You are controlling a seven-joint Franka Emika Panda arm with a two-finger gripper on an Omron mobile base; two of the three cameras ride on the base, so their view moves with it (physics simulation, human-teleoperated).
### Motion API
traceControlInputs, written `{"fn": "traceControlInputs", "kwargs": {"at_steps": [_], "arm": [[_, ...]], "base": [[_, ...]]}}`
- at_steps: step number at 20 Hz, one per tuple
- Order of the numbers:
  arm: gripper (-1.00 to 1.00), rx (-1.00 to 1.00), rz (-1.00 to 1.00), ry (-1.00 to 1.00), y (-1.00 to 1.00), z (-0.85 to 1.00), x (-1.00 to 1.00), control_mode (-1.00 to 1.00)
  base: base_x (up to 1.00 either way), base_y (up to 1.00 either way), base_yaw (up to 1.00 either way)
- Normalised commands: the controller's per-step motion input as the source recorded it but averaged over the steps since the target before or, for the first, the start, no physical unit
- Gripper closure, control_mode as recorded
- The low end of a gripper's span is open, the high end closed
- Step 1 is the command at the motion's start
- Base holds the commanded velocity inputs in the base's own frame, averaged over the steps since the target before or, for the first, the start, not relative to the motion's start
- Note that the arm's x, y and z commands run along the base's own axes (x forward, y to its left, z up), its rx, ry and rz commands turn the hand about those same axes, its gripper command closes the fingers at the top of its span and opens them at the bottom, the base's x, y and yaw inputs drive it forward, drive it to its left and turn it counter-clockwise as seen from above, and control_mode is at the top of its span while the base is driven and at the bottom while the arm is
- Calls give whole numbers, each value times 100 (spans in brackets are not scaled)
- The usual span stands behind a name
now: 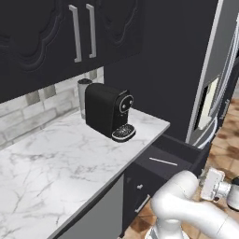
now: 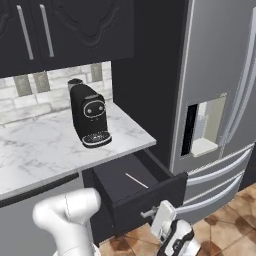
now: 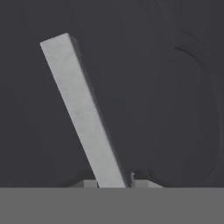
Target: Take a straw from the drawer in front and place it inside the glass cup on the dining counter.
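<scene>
While the drawer (image 2: 132, 187) stands pulled open at lower centre with the straw (image 2: 136, 180) lying inside, I cannot tell the gripper's (image 2: 150, 214) spread at the handle (image 3: 83, 111); I'd retreat straight, then lift over.

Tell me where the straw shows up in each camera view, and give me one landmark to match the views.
Left base view: the straw lies in the open drawer, right of centre, below the worktop's corner.
Right base view: straw just below centre, on the drawer floor.
Hand view: a close silver bar handle against a dark front.
Shared landmark: the black coffee machine.
</scene>
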Motion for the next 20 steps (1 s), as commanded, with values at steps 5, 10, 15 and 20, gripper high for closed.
{"fn": "traceControlInputs", "kwargs": {"at_steps": [5, 10, 15, 20], "arm": [[100, 13, 0, 0, -100, 0, -71, -100], [-100, 8, 0, 7, -54, 0, -21, -100], [-100, -1, 0, 4, -8, 20, -22, -100], [-100, -17, 7, 21, -7, 75, -49, -100]], "base": [[0, 0, 0], [0, 0, 0], [0, 0, 0], [0, 0, 0]]}}
